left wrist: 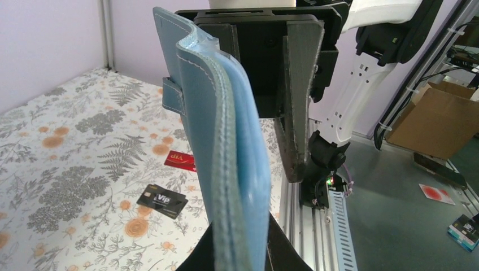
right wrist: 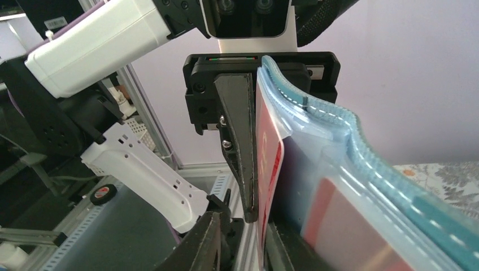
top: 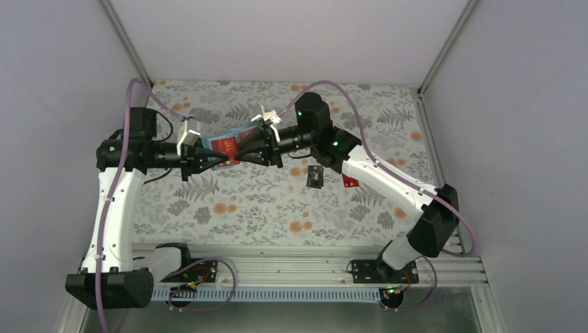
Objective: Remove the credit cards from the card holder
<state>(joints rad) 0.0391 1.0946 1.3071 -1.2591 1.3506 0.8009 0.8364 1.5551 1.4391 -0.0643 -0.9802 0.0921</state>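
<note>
Card holder [left wrist: 226,141] clamped in left tool [left wrist: 244,251] above flowered cloth [top: 243,201]; cannot tell whether right tool [right wrist: 243,237] grips.

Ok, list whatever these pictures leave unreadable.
Top view: the left gripper and right gripper cover part of the card holder, so its card count is hidden.
Left wrist view: the holder shows edge-on; pockets unseen.
Right wrist view: the pocketed card is blurred and cut by the bottom edge.
Right wrist view: whether the right gripper pinches card or holder is unclear.
Top view: print on the black card is too small.
</note>
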